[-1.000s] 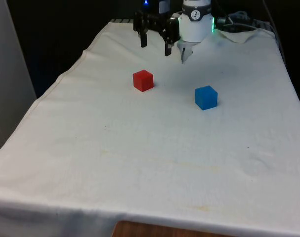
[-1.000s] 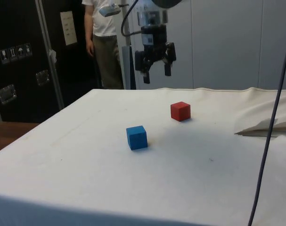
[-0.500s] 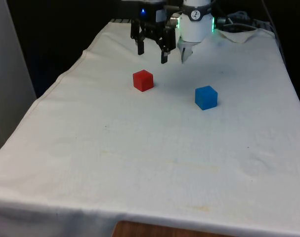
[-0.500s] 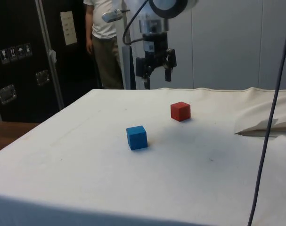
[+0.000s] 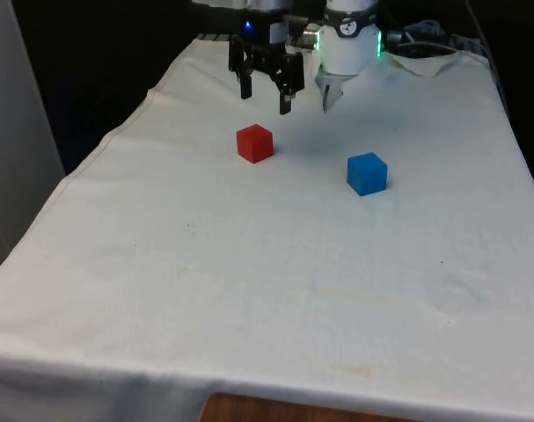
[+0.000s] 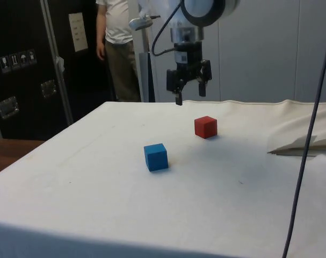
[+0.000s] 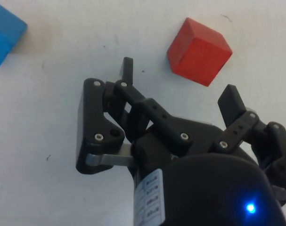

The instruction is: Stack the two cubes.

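Note:
A red cube point(image 5: 254, 142) point(image 6: 205, 127) point(image 7: 198, 51) rests on the white cloth, towards the robot's end of the table. A blue cube point(image 5: 366, 173) point(image 6: 156, 157) point(image 7: 4, 38) sits apart from it, on the front view's right and a little nearer the camera. My black gripper point(image 5: 265, 98) point(image 6: 189, 97) point(image 7: 178, 84) hangs open in the air just behind and above the red cube, touching neither cube. Nothing is between its fingers.
The white cloth point(image 5: 267, 264) covers the whole table. A rumpled fold of cloth point(image 6: 302, 144) lies near the robot's base. A person point(image 6: 117, 48) stands beyond the table in the side view. A thin cable point(image 6: 308, 134) hangs at that view's right.
The gripper has moved towards the front view's left and slightly lower, closing in on the red cube from behind. It stays open. Both cubes are where they were.

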You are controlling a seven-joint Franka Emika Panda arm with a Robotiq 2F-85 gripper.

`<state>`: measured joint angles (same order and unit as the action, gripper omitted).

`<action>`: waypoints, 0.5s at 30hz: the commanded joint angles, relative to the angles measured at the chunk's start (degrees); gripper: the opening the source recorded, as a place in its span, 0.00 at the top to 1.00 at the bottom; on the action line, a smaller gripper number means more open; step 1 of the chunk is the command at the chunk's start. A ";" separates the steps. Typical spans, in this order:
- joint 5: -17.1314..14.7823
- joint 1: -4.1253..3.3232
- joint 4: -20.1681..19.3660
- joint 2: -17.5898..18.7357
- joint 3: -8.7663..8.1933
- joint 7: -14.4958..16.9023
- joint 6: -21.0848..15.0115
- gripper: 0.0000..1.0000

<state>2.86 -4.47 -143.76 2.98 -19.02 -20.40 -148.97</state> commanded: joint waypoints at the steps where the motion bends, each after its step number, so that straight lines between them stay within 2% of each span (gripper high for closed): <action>1: 0.00 0.00 0.00 0.00 0.00 0.00 0.00 0.00; 2: -0.11 0.06 -0.92 -0.11 -0.23 0.00 -1.43 0.00; 9: -0.29 0.06 -3.44 0.17 -1.15 0.06 -4.76 0.00; 10: 0.00 0.00 -2.98 0.17 -1.15 -0.11 -3.61 0.00; 11: -0.34 0.11 -3.84 0.17 -1.32 0.11 -5.27 0.00; 15: -0.57 0.11 -5.21 0.29 -1.78 0.52 -7.33 0.00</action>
<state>2.86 -4.47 -148.45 3.27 -20.86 -20.40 -155.10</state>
